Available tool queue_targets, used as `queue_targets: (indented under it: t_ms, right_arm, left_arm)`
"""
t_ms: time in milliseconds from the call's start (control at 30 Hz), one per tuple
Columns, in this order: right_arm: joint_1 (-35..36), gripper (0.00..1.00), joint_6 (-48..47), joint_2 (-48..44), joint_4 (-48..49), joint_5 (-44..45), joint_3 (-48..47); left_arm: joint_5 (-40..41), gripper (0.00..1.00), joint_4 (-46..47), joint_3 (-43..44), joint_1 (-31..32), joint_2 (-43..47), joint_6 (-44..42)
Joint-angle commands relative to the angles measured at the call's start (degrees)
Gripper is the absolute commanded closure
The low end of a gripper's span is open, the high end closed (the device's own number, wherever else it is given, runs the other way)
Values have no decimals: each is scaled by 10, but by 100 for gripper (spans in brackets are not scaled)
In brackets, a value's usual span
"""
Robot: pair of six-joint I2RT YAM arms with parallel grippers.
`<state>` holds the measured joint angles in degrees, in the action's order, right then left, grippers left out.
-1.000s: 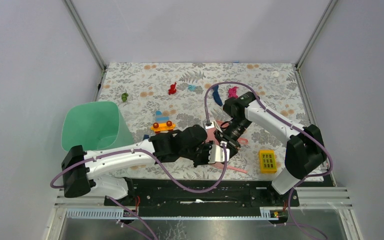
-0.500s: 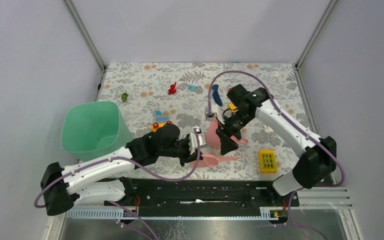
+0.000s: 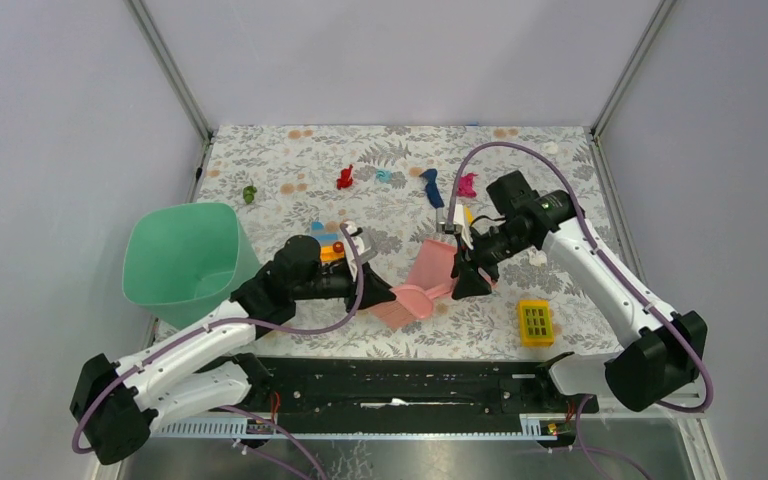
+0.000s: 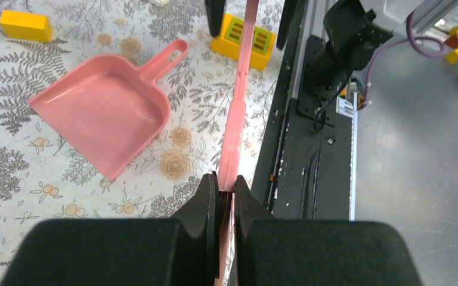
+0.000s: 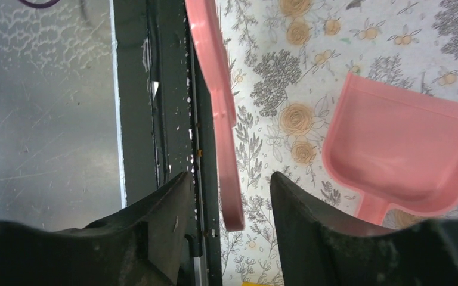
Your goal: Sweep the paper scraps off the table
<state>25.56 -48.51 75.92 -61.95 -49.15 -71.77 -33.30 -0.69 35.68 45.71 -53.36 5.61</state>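
Note:
My left gripper [image 3: 376, 292] [image 4: 225, 179] is shut on the pink brush [image 3: 407, 305] [image 4: 241, 77], holding it edge-on above the table [image 3: 290, 160]. My right gripper [image 3: 464, 283] [image 5: 229, 177] is open, and its jaws straddle the end of the brush handle [image 5: 217, 77] without touching it. The pink dustpan [image 3: 432, 262] [image 4: 107, 107] [image 5: 399, 155] lies flat on the table beside them. Paper scraps lie at the back: green [image 3: 249, 193], red [image 3: 344, 178], teal [image 3: 383, 176], navy [image 3: 432, 187] and magenta [image 3: 466, 184].
A green bin [image 3: 185, 252] stands at the left. A blue-orange toy [image 3: 328, 245] sits behind my left wrist. A yellow holed block [image 3: 534, 322] [image 4: 241, 40] lies at the front right. The black rail [image 3: 410, 375] runs along the near edge.
Both grippers have drawn back from the front centre. The left arm pulled back left with the brush. The right arm moved back, and its open jaws now sit at the handle's end.

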Motion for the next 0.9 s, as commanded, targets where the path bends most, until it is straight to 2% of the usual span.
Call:
queue_targets:
  t_ms: [0,167,333,500,533,600,633,700,867]
  right_arm:
    - [2,45,-34,-4,-22,-28,20]
    - [2,61,-30,-5,-20,-44,15]
    - [1,66,-15,-14,-10,-61,7]
    - [1,97,-11,-9,-13,-65,11]
    - [2,100,-10,-8,-12,-64,14]
    - [2,100,-3,-3,-12,-64,20]
    - [2,100,2,4,-13,-64,22]
    - [3,100,8,26,-33,-70,16]
    - [3,100,-49,85,-115,-108,-18]
  left_arm:
    - [-62,100,90,0,-23,4,40]
    - [-68,100,89,0,-29,-3,40]
    - [-67,100,86,0,-30,-8,40]
    - [-74,100,85,1,-31,-17,40]
    - [-80,95,85,3,-30,-22,40]
    - [-85,57,97,3,-31,-30,41]
    - [-84,49,112,2,-30,-34,46]
    - [-85,45,136,0,-29,-42,47]
    - [-108,47,147,16,-24,-82,49]
